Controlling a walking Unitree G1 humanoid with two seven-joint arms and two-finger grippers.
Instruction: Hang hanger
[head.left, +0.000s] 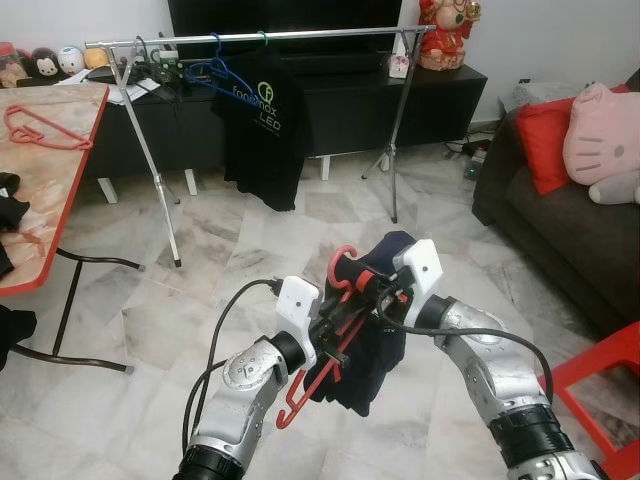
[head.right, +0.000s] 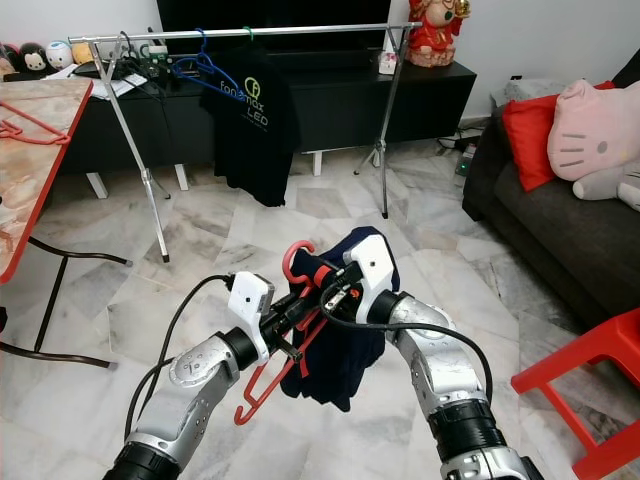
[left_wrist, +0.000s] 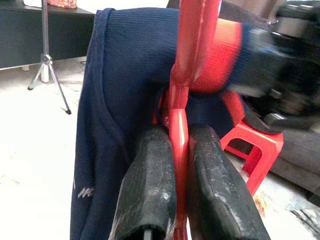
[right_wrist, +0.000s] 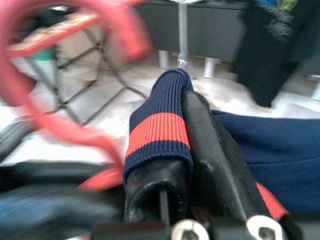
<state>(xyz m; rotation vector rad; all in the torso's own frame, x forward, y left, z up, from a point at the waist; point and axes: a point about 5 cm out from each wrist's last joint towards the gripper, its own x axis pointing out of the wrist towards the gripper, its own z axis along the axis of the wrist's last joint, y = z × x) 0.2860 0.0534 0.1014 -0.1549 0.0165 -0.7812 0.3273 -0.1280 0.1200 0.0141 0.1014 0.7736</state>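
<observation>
Nearest the head camera, both arms meet in front of the chest. The left gripper (left_wrist: 180, 165) has its two black fingers (left_wrist: 150, 185) pinched narrow on the flat stem of the red plastic hanger (head.left: 335, 345), the stem running straight up between them. That grip, I judge, steadies the hanger while the garment is put on it. A navy knitted garment with a red stripe at the cuff (head.left: 372, 350) is draped partly over the hanger and hangs down just beyond the left fingers, with the hanger's lower red bar (head.left: 300, 395) sticking out beneath it.

The right gripper (right_wrist: 190, 165) comes in from the other side. Its fingers (right_wrist: 215, 145) are close together with the striped cuff (right_wrist: 157, 132) lying over one finger and between them, so it looks clamped on the garment near the hook, probably to pull the cloth onto the hanger. The hook curls just past those fingertips.

Well beyond both sets of fingers, across the pale marble floor (head.left: 330, 215), stands the silver metal clothes rail on splayed legs (head.left: 270, 36). A black printed T-shirt (head.left: 258, 125) already hangs from it beside a blue hanger (head.left: 215, 66), with bare bar toward the right end. The hanger is not yet near the rail; getting the garment onto the hanger is the step in hand.

Off to the left of the left fingers, another red hanger (head.left: 40, 130) lies on an orange-edged counter (head.left: 70, 175). A dark sofa with a pink plush cushion (head.left: 600, 135) sits far right.
</observation>
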